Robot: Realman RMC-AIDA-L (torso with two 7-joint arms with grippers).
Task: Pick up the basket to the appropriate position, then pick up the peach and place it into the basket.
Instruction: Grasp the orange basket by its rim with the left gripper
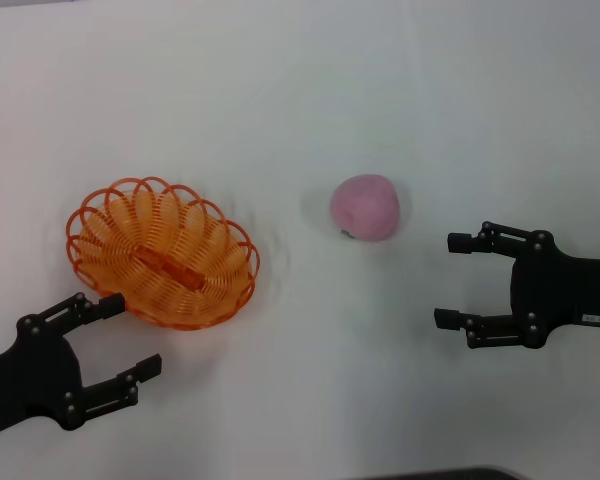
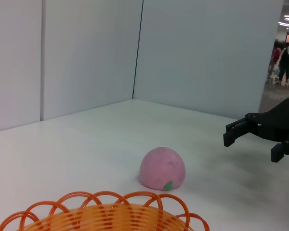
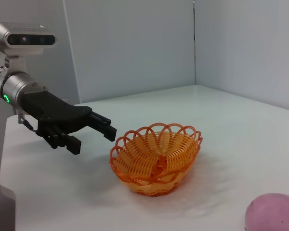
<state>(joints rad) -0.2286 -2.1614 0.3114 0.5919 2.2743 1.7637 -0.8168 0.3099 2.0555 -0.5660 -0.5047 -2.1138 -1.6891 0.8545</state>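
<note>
You have the basket (image 1: 162, 254) sitting upright on the white table (image 1: 310, 100), toward the robot's left side. It holds nothing inside. Your left gripper (image 1: 120, 338) is low at the near left, with its fingers spread wide and gripping nothing. One finger (image 1: 92, 307) reaches up to the near rim of the basket, and from the head view you cannot tell whether it touches. The other finger lies clear of the basket, nearer the robot. In the right wrist view the left gripper (image 3: 95, 132) sits just beside the basket (image 3: 156, 158), apparently with a small gap between them.

The peach (image 1: 364, 207) rests on the table right of the basket and well apart from it, a little farther from the robot. The left wrist view shows the peach (image 2: 162, 168) beyond the basket's rim (image 2: 106, 207), with a small green mark low on its side.

Your right gripper (image 1: 456, 280) is at the right, wide open and empty, pointing toward the middle of the table. The peach lies near its farther finger, not between the fingers.
</note>
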